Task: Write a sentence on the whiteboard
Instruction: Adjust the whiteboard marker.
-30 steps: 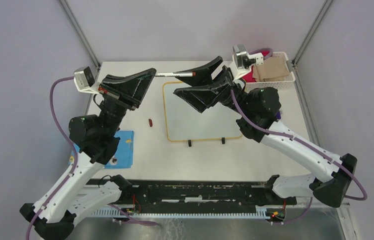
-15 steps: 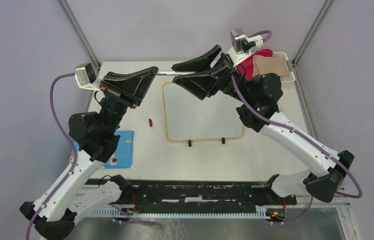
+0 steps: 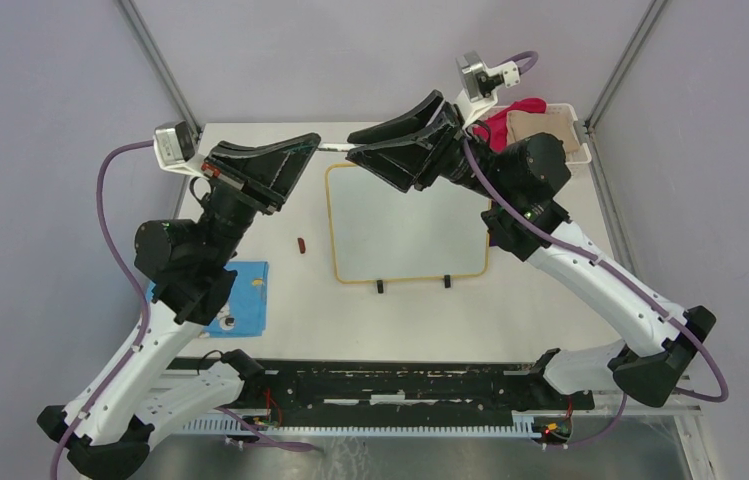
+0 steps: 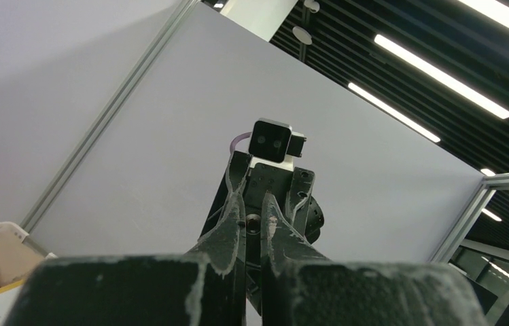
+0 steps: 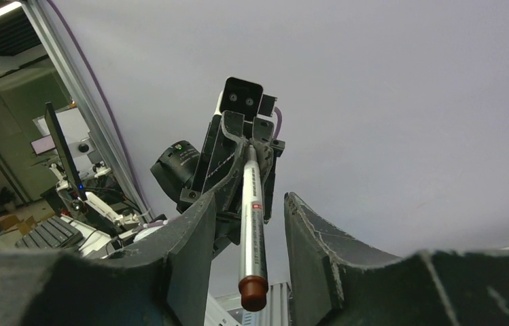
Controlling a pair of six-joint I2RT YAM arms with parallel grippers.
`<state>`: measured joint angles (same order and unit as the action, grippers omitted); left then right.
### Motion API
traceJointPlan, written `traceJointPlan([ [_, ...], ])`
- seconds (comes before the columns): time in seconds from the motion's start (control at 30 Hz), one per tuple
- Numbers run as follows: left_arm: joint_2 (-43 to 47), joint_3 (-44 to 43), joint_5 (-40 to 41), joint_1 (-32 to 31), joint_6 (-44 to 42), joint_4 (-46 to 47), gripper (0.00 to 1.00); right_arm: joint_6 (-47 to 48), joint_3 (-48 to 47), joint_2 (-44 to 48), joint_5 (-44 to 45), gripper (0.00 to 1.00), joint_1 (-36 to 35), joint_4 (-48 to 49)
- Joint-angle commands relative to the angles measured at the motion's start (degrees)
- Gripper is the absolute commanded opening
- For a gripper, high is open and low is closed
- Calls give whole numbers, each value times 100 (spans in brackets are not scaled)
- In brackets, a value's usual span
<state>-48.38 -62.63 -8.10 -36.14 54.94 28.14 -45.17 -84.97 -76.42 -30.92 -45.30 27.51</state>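
1. Top view: the whiteboard (image 3: 405, 225) lay flat at the middle of the worktop (image 3: 300, 325). Its face was plain white and its two black feet pointed toward the arm bases. Over its far edge the two end effectors faced each other tip to tip. The left end effector (image 3: 314, 140) was clenched on a marker (image 3: 336, 147) lying level between them. The right end effector (image 3: 353, 145) had its fingers spread in a V around the marker's other end. A small red cap (image 3: 300, 245) lay left of the board, with a blue card (image 3: 250, 290) nearer the left arm. A basket (image 3: 582, 135) of cloths sat at the far right corner.
2. Left wrist: its own fingers were pressed almost together at the bottom of the picture. The right end effector faced them closely, its camera above.
3. Right wrist: the marker ran from the left end effector's grip down between the right fingers, dark red end nearest. A gap showed on each side of it, so the right end effector was released.
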Motion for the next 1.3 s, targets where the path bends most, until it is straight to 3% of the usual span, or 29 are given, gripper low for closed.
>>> traceJointPlan([
  [0.0,11,-236,-92,-26,-169,-140,2,-64,-29,224,32,46,59,180],
  [0.17,30,-241,-40,-25,-245,-246,2,-156,-37,209,46,46,80,255],
  [0.33,10,-250,20,-25,-273,-274,2,-175,-11,194,31,40,79,246],
  [1.27,-50,-189,246,-25,-220,-212,2,-376,235,183,467,37,78,481],
])
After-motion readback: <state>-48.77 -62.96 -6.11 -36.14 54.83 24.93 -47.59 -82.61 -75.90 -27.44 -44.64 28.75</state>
